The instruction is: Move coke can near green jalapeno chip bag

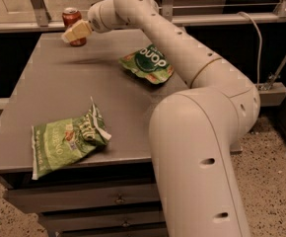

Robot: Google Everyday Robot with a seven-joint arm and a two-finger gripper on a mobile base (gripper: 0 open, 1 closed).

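Hovering at the coke can [72,18] in the far-left tabletop [118,102] corner, the gripper [75,32] is shown, fully open; grasping is needed next.

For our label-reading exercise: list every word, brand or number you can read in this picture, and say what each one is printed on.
"APENO" (partial, faint): green jalapeno chip bag.
Bright green bag: white letters on dark round logo, upside down, unreadable.
Coke can: script too blurred; end effector just in front of it.
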